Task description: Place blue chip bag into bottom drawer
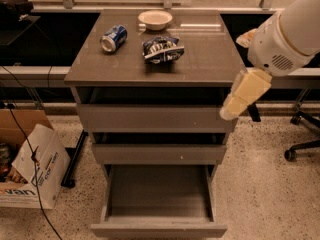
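The blue chip bag point(162, 49), crumpled dark blue foil with white print, lies on the cabinet top point(200, 59), a little right of centre. The bottom drawer point(159, 196) is pulled out and its grey tray shows nothing inside. My gripper point(231, 110) is the cream-coloured piece hanging from the white arm point(282, 39) at the right. It points down and left beside the cabinet's right front corner, higher than the cabinet top. It is to the right of the bag and higher than it, and it holds nothing.
A blue soda can point(113, 37) lies on its side at the top's left. A white bowl point(155, 18) stands at the back. The two upper drawers point(155, 119) are slightly open. A cardboard box with white printed sides sits on the floor at left, and a chair base point(302, 144) at right.
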Action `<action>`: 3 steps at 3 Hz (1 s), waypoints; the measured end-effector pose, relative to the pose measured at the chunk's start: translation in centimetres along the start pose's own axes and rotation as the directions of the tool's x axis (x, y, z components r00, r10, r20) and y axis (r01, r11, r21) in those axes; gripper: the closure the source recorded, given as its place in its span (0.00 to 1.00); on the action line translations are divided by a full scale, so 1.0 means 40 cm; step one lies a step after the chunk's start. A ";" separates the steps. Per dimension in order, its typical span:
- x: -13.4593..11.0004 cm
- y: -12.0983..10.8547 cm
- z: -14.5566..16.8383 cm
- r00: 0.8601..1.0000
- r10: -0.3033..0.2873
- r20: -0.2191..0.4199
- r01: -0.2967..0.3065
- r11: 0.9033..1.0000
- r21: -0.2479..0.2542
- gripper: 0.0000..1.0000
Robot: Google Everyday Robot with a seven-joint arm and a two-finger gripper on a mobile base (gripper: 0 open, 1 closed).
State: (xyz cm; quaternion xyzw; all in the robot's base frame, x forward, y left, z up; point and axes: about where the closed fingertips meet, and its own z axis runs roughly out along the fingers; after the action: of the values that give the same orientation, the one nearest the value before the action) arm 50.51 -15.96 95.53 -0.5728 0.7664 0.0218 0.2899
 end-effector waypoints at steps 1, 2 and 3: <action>-0.058 -0.065 0.058 0.996 0.005 0.088 -0.010 0.998 0.061 0.00; -0.100 -0.128 0.115 0.986 0.013 0.169 -0.026 0.996 0.080 0.00; -0.133 -0.178 0.173 0.972 0.013 0.233 -0.031 0.997 0.071 0.00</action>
State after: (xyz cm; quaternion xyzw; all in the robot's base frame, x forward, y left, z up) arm 60.69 -11.27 94.38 -0.5465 0.7338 0.0634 0.3986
